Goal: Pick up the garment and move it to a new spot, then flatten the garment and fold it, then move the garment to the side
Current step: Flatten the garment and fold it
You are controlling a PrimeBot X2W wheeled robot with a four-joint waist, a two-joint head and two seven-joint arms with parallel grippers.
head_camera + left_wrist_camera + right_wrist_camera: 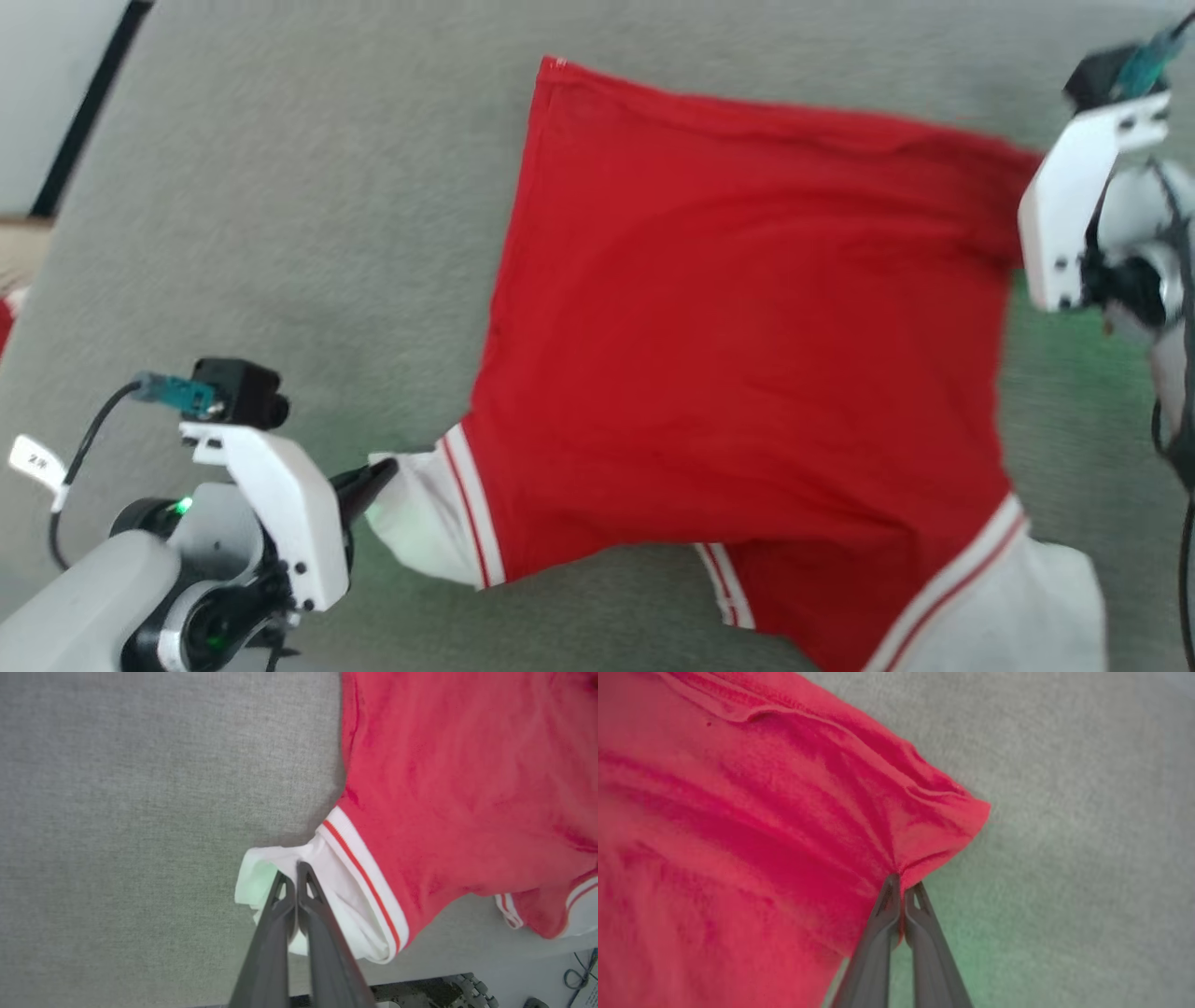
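While left pincer [293, 870] nips garment [728, 308] sleeve — right pincer [902, 882] nips corner.

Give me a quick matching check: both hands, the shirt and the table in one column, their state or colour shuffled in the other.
Things:
1 left hand
2 right hand
3 shirt
4 table

States:
a grey
b shut on a red corner
c red with white sleeves
d shut on a white sleeve

Pairs: 1-d, 2-b, 3-c, 4-a
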